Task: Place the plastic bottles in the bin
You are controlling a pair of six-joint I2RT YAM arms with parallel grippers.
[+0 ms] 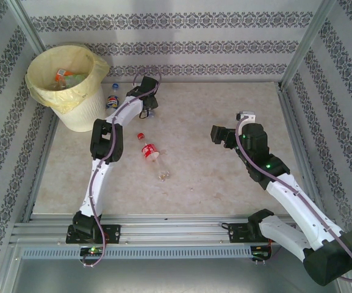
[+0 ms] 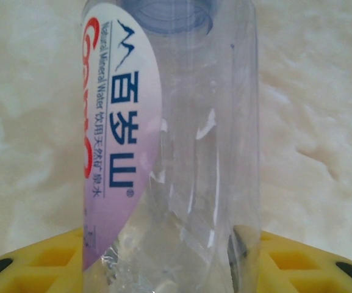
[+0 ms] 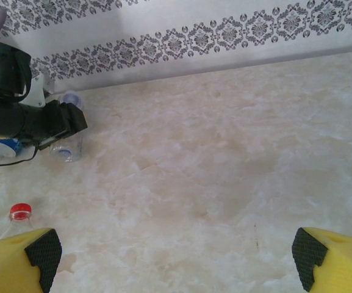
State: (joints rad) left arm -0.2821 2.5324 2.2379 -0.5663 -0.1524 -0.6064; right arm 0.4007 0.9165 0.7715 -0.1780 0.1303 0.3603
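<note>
Fingers [image 2: 41, 259] of the left gripper [image 2: 163, 268], yellow with black pads, sit tight against both sides of a clear plastic bottle with a white and lilac label [image 2: 188, 152]. They are clamped low on its body, which looks slightly crumpled there. The grip runs across the barrel, probably so the light bottle lifts without rolling away. Its blue cap [image 2: 169, 15] points away from the gripper and is cut off at the upper edge of the wrist view; the base is hidden below the fingers.

From above, this gripper [image 1: 149, 107] hangs over the pale marbled table [image 1: 212, 183]. To its left lies a blue-labelled plastic bottle [image 1: 113, 101], and behind it, towards the arm bases, a red-labelled clear bottle [image 1: 149, 151]. Further left stands the round white ribbed bin with a pale yellow liner [image 1: 78, 116]; some bottles lie inside, too small to count.

Well to the right, the right gripper [image 3: 176, 256] has its jaws wide apart around nothing, likely parked clear. A red cap [image 3: 20, 212] pokes up above its left finger, the bottle's body mostly hidden.
</note>
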